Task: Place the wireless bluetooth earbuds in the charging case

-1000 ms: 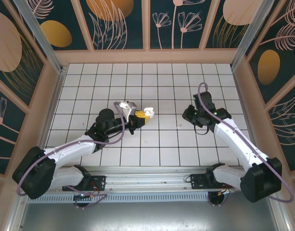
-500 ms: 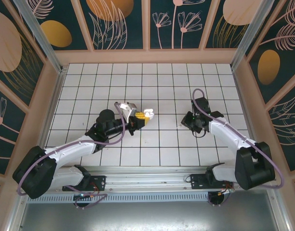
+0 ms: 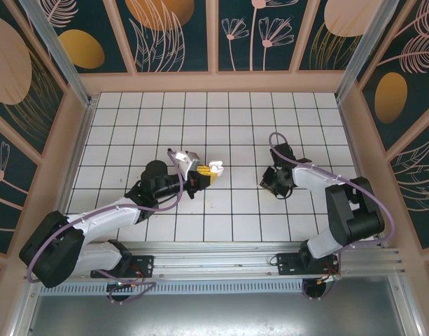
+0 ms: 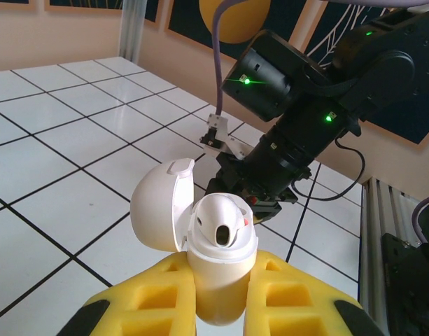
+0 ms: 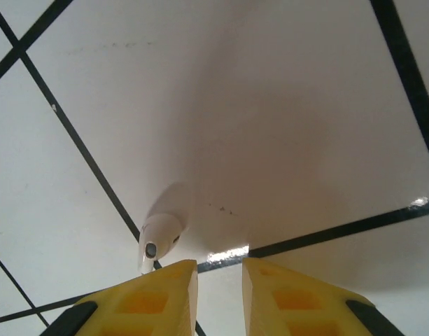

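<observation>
Left gripper (image 4: 221,274): my jaws are clamped on the lower body of the white charging case (image 4: 218,246), one yellow pad on each side.
Case: held upright off the tiled table (image 3: 228,112), with the lid (image 4: 160,204) swung open to the left. A white bud already sits inside, and its dark oval opening faces my wrist camera.
Right gripper (image 5: 219,269): my jaws stand a narrow gap apart with nothing between them, only bare tile showing through.
Other earbud: white, lying on the tile beside a black grid line (image 5: 74,143). It is outside my right jaws, just beside the tip of the finger at the left of the wrist picture.
Overhead view: my left gripper (image 3: 202,175) holds the charging case (image 3: 215,166) near the table's middle. My right gripper (image 3: 273,183) is folded low to the tiles, well apart from it. The bud is too small to pick out there.
Left wrist view: beyond the case it shows my right arm (image 4: 301,129), bent down to the floor with green lights lit.
</observation>
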Robot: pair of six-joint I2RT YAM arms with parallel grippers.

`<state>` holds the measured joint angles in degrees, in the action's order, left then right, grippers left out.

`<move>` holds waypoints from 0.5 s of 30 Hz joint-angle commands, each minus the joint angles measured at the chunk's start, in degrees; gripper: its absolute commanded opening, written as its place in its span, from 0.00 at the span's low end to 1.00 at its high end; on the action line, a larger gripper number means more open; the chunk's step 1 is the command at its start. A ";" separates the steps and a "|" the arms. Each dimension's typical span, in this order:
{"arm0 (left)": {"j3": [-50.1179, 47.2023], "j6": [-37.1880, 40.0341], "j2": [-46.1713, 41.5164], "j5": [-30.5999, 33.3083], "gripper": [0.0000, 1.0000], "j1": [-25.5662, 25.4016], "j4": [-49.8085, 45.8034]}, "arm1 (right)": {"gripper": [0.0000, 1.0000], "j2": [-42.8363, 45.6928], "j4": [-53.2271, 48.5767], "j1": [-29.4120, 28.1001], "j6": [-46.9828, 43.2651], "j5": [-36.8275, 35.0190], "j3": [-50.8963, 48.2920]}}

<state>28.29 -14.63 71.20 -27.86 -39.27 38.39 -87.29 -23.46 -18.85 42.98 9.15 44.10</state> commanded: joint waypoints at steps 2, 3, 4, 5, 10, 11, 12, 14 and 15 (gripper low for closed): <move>-0.21 0.62 0.68 -0.86 0.00 0.22 2.10 | 0.23 -0.80 0.15 -0.99 0.66 0.02 3.40; -0.09 0.66 0.78 -0.90 0.00 0.23 2.04 | 0.23 -0.80 -0.36 -1.19 0.68 -0.30 3.85; -0.02 0.70 0.87 -0.99 0.00 0.22 2.04 | 0.23 -0.65 -0.89 -1.34 0.70 -0.63 4.35; 0.00 0.75 0.96 -1.14 0.00 0.22 2.04 | 0.22 -0.53 -1.58 -1.68 0.68 -1.15 4.89; 0.09 1.07 1.05 -0.99 0.00 0.19 1.86 | 0.22 0.19 -3.52 -2.72 0.79 -2.68 7.25; 0.09 1.05 1.13 -1.10 0.00 0.20 1.86 | 0.22 0.07 -3.59 -2.76 0.79 -2.77 7.54; 0.14 1.08 1.14 -1.08 0.00 0.16 1.86 | 0.23 -0.28 -3.81 -2.74 0.79 -2.90 7.75; 0.11 1.06 1.11 -1.18 0.00 0.20 1.78 | 0.27 -1.15 -4.17 -2.75 0.79 -3.23 8.07; 0.15 1.05 1.11 -1.21 0.00 0.16 1.77 | 0.28 -1.62 -4.22 -2.71 0.76 -3.32 8.03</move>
<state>28.27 -14.59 72.01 -28.03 -39.27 38.39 -87.72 -24.75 -21.28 43.20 7.49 50.78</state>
